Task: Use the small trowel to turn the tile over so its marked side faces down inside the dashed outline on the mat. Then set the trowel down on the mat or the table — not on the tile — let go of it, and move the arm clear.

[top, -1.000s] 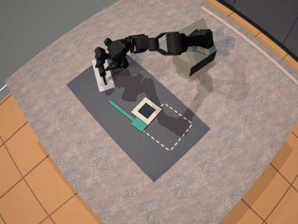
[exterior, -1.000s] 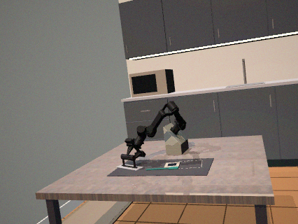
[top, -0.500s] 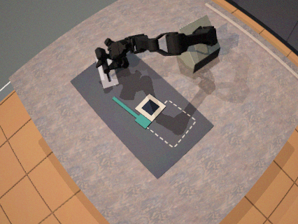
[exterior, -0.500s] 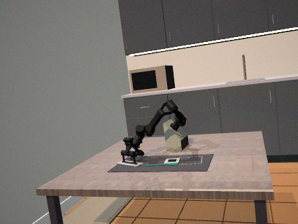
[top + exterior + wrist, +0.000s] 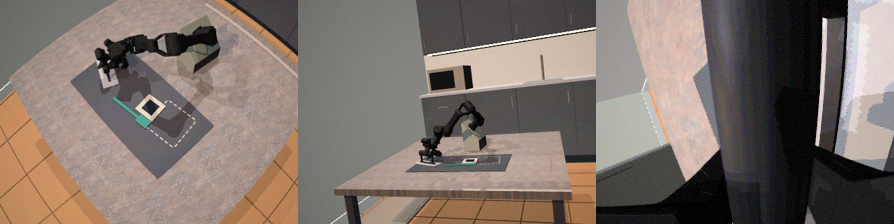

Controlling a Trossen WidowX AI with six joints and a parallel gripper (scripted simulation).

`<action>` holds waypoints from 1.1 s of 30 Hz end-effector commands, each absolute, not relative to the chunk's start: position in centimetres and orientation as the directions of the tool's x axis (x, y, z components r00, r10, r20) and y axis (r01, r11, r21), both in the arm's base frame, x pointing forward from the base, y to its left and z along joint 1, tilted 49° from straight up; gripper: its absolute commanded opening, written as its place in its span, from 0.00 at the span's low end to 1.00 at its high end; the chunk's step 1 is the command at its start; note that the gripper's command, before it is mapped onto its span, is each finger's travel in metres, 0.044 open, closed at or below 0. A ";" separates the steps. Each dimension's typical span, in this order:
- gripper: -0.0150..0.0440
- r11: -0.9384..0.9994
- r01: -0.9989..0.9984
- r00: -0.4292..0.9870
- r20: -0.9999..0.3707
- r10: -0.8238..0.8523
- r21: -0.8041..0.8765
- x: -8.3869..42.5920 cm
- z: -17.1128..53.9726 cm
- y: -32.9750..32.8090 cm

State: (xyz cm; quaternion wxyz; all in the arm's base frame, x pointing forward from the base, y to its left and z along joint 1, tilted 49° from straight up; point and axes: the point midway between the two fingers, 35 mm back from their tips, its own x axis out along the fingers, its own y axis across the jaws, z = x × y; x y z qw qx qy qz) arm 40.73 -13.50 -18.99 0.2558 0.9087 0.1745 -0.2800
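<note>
The tile [image 5: 150, 107] [image 5: 470, 160] lies flat with its dark mark up, beside the dashed outline [image 5: 173, 146] [image 5: 500, 159]. The trowel is a whitish flat plate [image 5: 111, 84] [image 5: 873, 65] with a raised black bar handle, and lies flat at the far left end of the mat [image 5: 157, 164]. My gripper [image 5: 105, 64] [image 5: 428, 155] [image 5: 758, 144] is down over the plate, its fingers closed against both sides of the handle, which fills the gap in the wrist view. The gripper hides part of the handle and plate in the top and exterior views.
A teal spatula-like tool [image 5: 143, 121] [image 5: 455, 164] lies on the mat, its blade against or very near the tile's corner. The arm's block-shaped base [image 5: 190, 63] [image 5: 471, 143] stands behind the mat. The arm reaches from it above the mat's back edge.
</note>
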 end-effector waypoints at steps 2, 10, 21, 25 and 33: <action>0.38 -0.810 0.457 0.782 -0.599 0.169 0.368 40.7 -19.0 -13.6; 0.29 -0.810 0.457 0.782 -0.599 0.169 0.368 40.7 -19.0 -13.6; 0.25 -0.807 0.460 0.782 -0.600 0.171 0.370 40.2 -16.1 -16.8; 0.25 -0.807 0.460 0.782 -0.599 0.171 0.370 39.8 -14.9 -18.0; 0.25 -0.759 0.487 0.809 -0.551 0.206 0.432 40.4 -12.9 -15.9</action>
